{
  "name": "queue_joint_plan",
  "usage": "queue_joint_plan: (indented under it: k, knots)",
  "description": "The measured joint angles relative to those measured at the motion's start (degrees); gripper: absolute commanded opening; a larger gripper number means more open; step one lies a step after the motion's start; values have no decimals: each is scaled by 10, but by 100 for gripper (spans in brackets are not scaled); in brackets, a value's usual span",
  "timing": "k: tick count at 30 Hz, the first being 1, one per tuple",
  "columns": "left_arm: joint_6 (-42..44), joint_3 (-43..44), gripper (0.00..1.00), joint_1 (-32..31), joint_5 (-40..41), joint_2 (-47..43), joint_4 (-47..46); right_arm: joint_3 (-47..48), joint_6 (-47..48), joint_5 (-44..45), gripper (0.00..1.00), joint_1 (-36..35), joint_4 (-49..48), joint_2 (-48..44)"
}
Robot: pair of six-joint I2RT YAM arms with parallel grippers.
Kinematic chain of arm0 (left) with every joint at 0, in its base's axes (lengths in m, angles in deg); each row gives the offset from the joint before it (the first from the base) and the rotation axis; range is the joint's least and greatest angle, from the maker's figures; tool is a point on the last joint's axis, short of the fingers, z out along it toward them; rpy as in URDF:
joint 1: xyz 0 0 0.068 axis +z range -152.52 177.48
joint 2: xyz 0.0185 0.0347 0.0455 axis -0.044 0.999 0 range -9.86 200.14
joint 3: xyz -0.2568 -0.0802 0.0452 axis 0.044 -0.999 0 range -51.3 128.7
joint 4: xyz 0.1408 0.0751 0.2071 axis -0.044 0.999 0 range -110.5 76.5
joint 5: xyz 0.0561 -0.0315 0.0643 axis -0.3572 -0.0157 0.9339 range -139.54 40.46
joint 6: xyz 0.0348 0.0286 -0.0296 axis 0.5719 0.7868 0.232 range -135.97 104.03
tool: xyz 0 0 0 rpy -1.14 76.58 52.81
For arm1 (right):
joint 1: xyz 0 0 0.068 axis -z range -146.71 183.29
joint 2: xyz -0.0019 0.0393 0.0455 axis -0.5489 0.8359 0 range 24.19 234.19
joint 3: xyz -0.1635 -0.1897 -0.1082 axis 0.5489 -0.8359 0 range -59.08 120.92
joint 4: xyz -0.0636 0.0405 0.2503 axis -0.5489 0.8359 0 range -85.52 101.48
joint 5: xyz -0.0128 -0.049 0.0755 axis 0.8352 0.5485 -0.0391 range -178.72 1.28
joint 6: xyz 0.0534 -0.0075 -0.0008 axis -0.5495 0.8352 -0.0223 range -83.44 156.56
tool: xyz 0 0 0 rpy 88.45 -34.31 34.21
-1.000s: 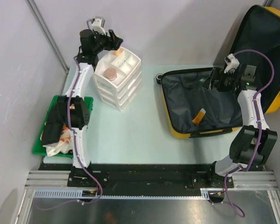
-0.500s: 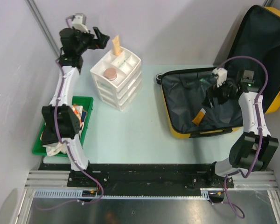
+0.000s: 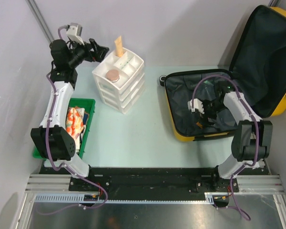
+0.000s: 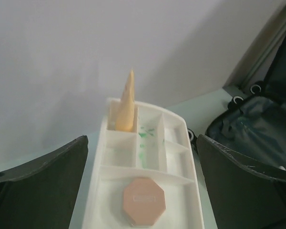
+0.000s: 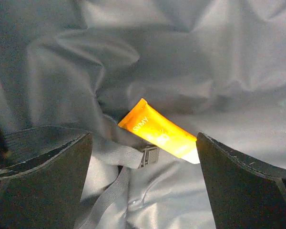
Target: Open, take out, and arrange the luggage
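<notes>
The pale green bench [image 3: 133, 129] is carrying three things: a white drawer unit [image 3: 121, 90] is standing toward its far left, a green tray [image 3: 88, 123] is sitting at its left edge, and the open yellow luggage [image 3: 178, 105] is lying on its right side.

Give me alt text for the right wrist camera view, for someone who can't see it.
An orange tube lies on the dark fabric lining of the luggage, between the fingers of the open right gripper. A grey strap with a buckle lies beside it.

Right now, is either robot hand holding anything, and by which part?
Nothing is held. The left gripper is open near the white drawer unit; the right gripper hangs open over the orange tube in the luggage.
</notes>
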Motion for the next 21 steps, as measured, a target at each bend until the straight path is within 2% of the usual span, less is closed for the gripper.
queue_joint_plan:
  k: [5,10,13,16,17,19,21]
  knots:
    - [0,-56,100,0,-19,-14,12,-12,83,46,94,-7,-20,71]
    - [0,-79,100,0,-26,-37,17,-5,145,73,93,-9,-39,99]
    - [0,-81,100,0,-27,-48,16,-8,162,89,86,-8,-70,136]
    - [-4,-81,100,0,-28,-55,15,-5,171,96,65,-10,-78,150]
    - [-5,-81,100,0,-29,-55,14,-6,176,99,53,-10,-85,151]
    - [-7,-81,100,0,-29,-54,14,-6,180,102,44,-9,-97,160]
    - [-11,-81,100,0,-30,-54,14,-6,178,104,28,-7,-106,159]
